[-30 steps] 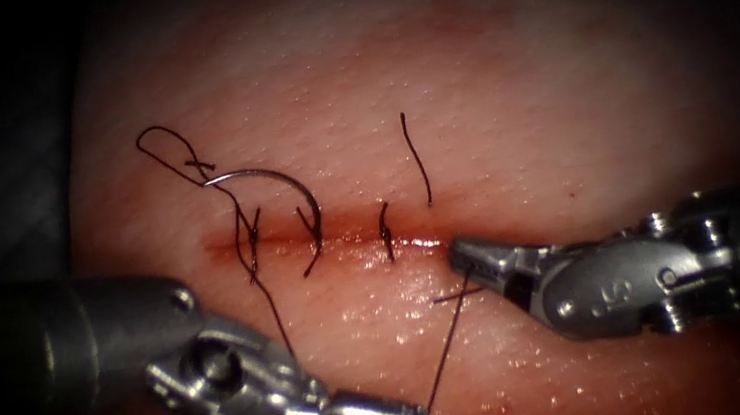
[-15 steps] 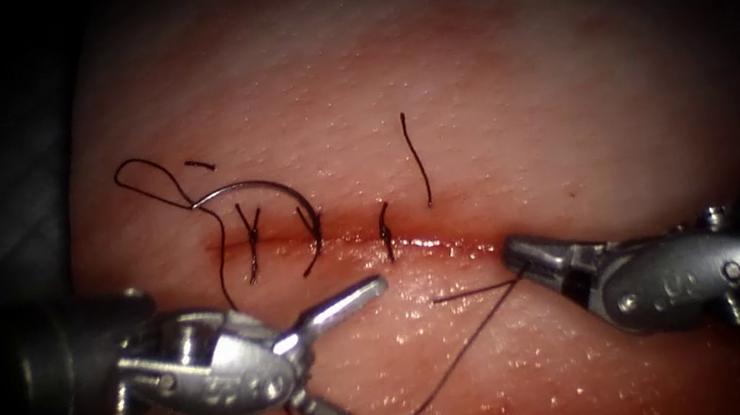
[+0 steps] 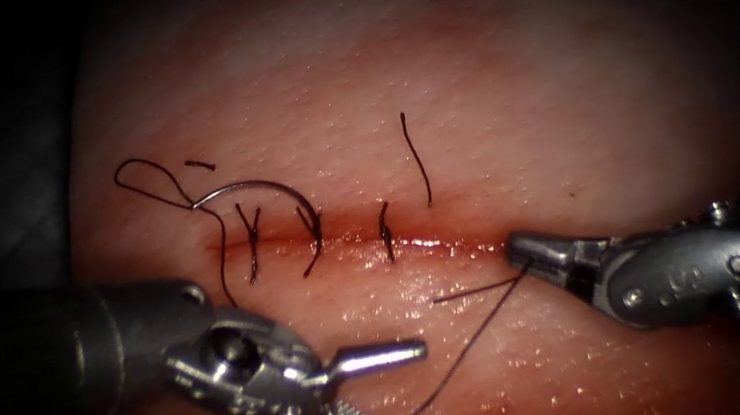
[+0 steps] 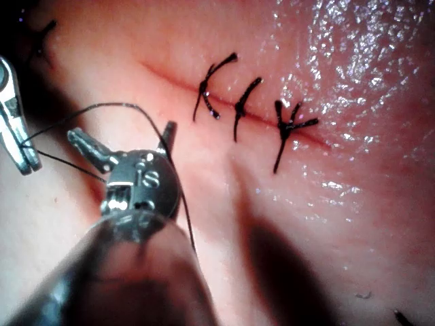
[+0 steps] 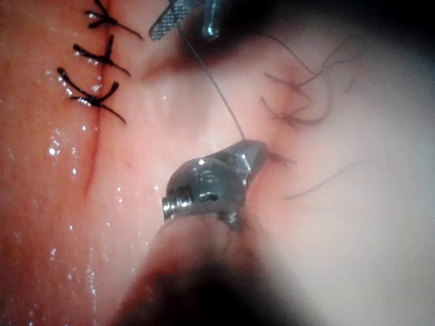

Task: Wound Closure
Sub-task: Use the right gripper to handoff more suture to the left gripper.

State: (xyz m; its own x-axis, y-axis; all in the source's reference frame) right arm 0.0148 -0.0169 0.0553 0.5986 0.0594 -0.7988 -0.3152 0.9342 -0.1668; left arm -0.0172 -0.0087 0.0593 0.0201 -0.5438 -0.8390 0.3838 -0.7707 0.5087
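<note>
The left tool (image 3: 387, 387) hovered below the cut (image 3: 335, 241) with its jaws spread wide and holding nothing; the thread (image 3: 461, 349) ran in a slack arc between and under them, not gripped. The right tool (image 3: 522, 250) sat at the cut's right end, jaws closed on the thread near its tip (the right wrist view showed the strand leaving the closed tip (image 5: 253, 155)). The curved needle (image 3: 261, 192) lay free on the tissue (image 3: 473, 98) above the cut's left part, held by neither tool; its point seemed to rest near the second stitch (image 3: 312, 238), though whether it entered the tissue could not be told. Three stitches crossed the cut, with a loose cut end of thread (image 3: 416, 159) above it.

Judging by this, thread handling for a further knot was in hand. A next move would call for the left tool taking a firm hold on the strand without snagging the finished stitches.
</note>
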